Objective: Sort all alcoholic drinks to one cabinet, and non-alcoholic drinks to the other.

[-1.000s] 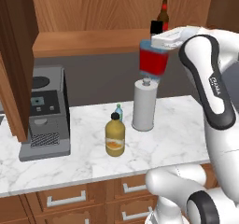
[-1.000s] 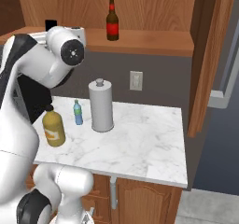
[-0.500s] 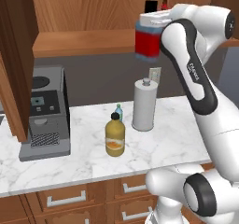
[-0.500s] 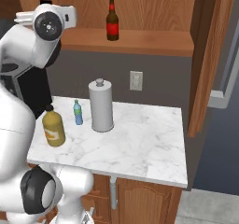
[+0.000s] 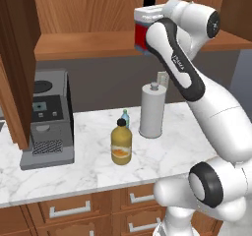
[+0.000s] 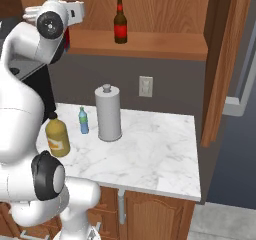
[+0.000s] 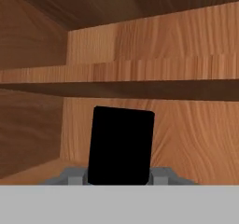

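Brown wood-grain wall cabinets [image 5: 93, 14] hang over a white marble tabletop [image 5: 88, 166], and up at shelf height the arm carries the squarish blue bottle [image 5: 144, 31], red label showing, black cap [image 7: 121, 146] on top. It sits at the left part of the shelf [image 6: 150, 41], off the board as far as I can judge. The claw [image 5: 150, 14] pinches it near the top, the jaws closed on its flat sides. I'd judge it rigid, smooth and fairly heavy if full; flat faces give a steadier hold than a round body, though a high hold lets it swing.

Farther right on the shelf stands the dark-brown long-necked bottle [image 6: 120, 23], well apart. Below, the orange-yellow juice bottle [image 5: 121, 144] stands near the front, the small light-blue bottle [image 6: 83, 120] just behind it, a paper-towel roll [image 5: 152, 111] to their right and a coffee machine [image 5: 47, 119] far left.
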